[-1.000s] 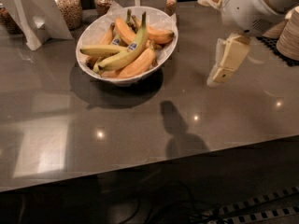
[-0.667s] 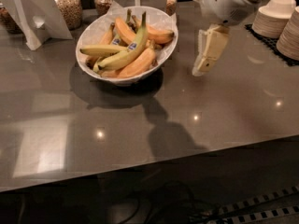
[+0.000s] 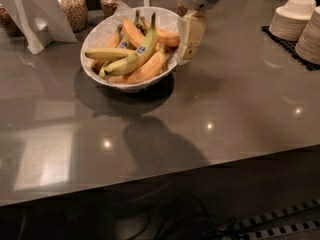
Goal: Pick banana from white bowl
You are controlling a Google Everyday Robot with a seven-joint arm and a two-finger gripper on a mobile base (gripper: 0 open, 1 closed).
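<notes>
The white bowl (image 3: pixel 101 32) stands on the dark grey counter at the back left and holds several bananas. The banana (image 3: pixel 134 58) is the longest one, yellow-green, with a blue oval sticker, and lies on top with its dark stem pointing to the back. Plumper orange-toned bananas (image 3: pixel 145 70) lie beside and under it, and a shorter yellow one (image 3: pixel 106 54) lies to the left. My gripper (image 3: pixel 184 52) hangs down from the arm at the top, just over the bowl's right rim, right of the banana and not touching it.
Stacks of small white paper bowls (image 3: pixel 294 18) sit on a black mat (image 3: pixel 283 42) at the far right. Jars of food (image 3: pixel 73 7) and a white card stand (image 3: pixel 38 13) are behind the bowl at the left. The counter's front edge (image 3: pixel 200 165) runs across below.
My gripper has moved left across the counter, from well right of the bowl to its right rim. The bananas have not moved.
</notes>
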